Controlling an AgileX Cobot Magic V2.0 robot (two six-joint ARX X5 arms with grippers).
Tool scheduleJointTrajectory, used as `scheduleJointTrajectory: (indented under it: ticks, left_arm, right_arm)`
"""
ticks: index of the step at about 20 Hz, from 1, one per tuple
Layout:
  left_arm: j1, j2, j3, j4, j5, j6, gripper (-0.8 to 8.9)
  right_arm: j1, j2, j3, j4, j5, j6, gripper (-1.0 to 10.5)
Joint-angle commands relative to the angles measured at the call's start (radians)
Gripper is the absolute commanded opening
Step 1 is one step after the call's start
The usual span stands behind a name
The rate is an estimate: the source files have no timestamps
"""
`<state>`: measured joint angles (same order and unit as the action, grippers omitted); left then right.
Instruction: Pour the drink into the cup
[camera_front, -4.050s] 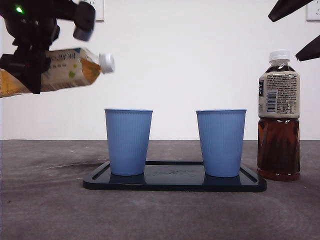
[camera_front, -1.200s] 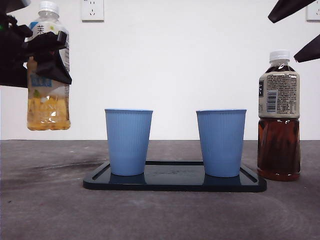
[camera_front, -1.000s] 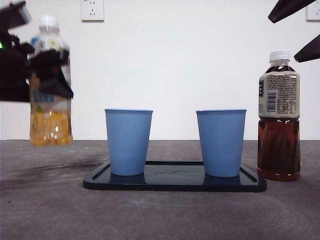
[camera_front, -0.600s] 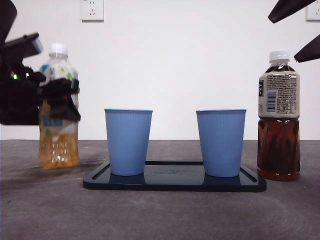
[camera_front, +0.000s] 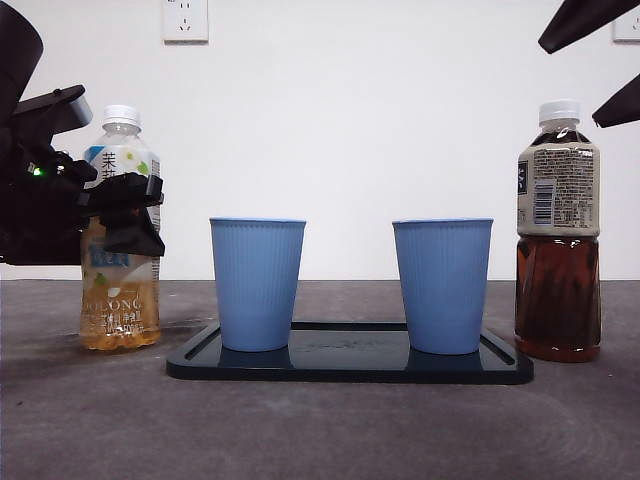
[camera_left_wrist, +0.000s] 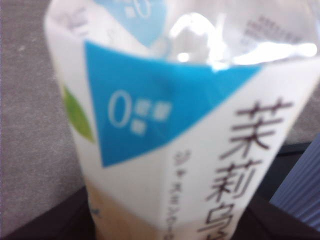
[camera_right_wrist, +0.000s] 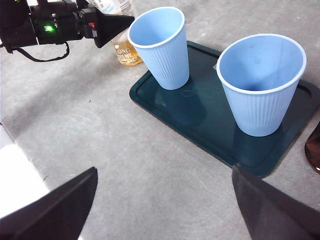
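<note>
Background: white wall with a socket (camera_front: 185, 19) high up, behind a grey tabletop (camera_front: 320, 430).
Left tool (camera_front: 128, 212): opening around the middle of the tea bottle (camera_front: 120, 230), at 9 o'clock in the front view; its arm comes in dark from the side edge. In the left wrist view the bottle label (camera_left_wrist: 190, 135) fills nearly all the picture and is blurred.
Tea bottle: upright, white cap on, yellow drink in the lower part, its base down on the tabletop just beside the tray (camera_front: 350, 365), at 9 o'clock from it.
Tray: dark, flat, in the middle of the tabletop, carrying two cups.
Left cup (camera_front: 257, 283): blue, ribbed, upright on the tray end nearest the tea bottle, near it but not touching.
Right cup (camera_front: 442, 285): the same kind, upright on the other end of the tray, apart from the first one. From the right wrist view no drink can be seen inside this cup (camera_right_wrist: 261, 82).
Dark bottle (camera_front: 557, 232): upright at 3 o'clock, capped, brown drink inside, off the tray and just beside its end.
Right tool (camera_right_wrist: 165, 200): wide open, holding nothing, high above the tabletop; in the front view only black tips at the 1 o'clock corner.
</note>
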<state>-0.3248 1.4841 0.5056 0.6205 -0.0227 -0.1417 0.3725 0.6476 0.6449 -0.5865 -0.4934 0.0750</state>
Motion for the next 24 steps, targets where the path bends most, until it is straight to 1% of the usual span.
scheduleJointTrajectory:
  ticks: [1,6,9,13,19,24]
  left_arm:
    - [-0.003,0.016,0.014,-0.006,0.002,-0.006,3.88]
    - [-0.003,0.008,0.014,-0.064,0.002,-0.006,4.20]
    - [-0.003,-0.014,0.015,-0.093,0.002,-0.006,5.07]
    - [-0.003,-0.091,0.015,-0.171,0.002,-0.006,5.06]
    - [-0.003,-0.294,0.015,-0.390,0.002,-0.006,5.00]
    - [-0.006,-0.518,0.015,-0.632,0.002,-0.022,4.99]
  right_arm:
    - [0.006,0.004,0.017,0.010,0.004,-0.009,4.2]
    - [0.006,0.004,0.017,0.010,0.004,-0.010,4.2]
    - [0.006,0.004,0.017,0.010,0.004,-0.010,4.2]
    - [0.006,0.004,0.017,0.010,0.004,-0.009,4.2]
    - [0.006,0.004,0.017,0.013,0.008,-0.009,4.2]
    - [0.006,0.004,0.017,0.019,0.084,-0.009,4.2]
